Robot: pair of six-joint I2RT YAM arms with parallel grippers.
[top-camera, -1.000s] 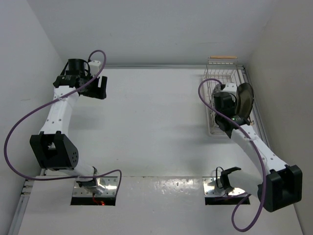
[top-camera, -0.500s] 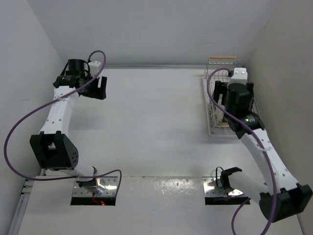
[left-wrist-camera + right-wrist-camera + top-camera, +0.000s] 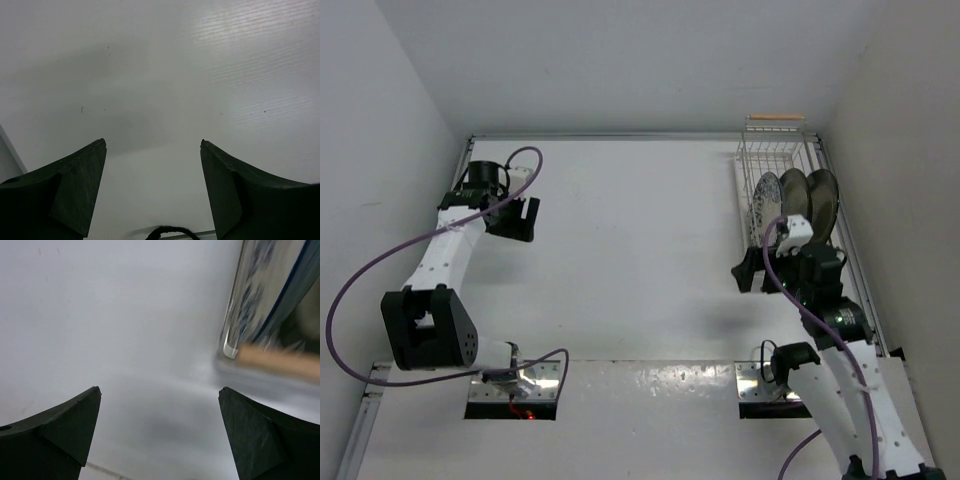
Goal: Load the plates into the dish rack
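The dish rack (image 3: 753, 160), a white wire basket, stands at the far right of the table. Three plates stand on edge in it side by side: a blue floral one (image 3: 767, 201), a dark brown one (image 3: 793, 198) and a darker-rimmed one (image 3: 823, 197). My right gripper (image 3: 748, 272) hovers just in front of the rack's near end, open and empty. Its wrist view shows the floral plate (image 3: 260, 287) and the rack's wooden handle bar (image 3: 275, 363) at upper right, with the right gripper (image 3: 160, 390) over bare table. My left gripper (image 3: 521, 216) is open and empty at the far left.
White walls close in the table on the left, back and right. A purple cable (image 3: 360, 290) loops off the left arm. The left wrist view has only bare white table between the left gripper (image 3: 152, 142) fingers.
My right gripper opened, left the plate standing in the rack and drew back toward the near side. The left arm pulled its gripper a little nearer.
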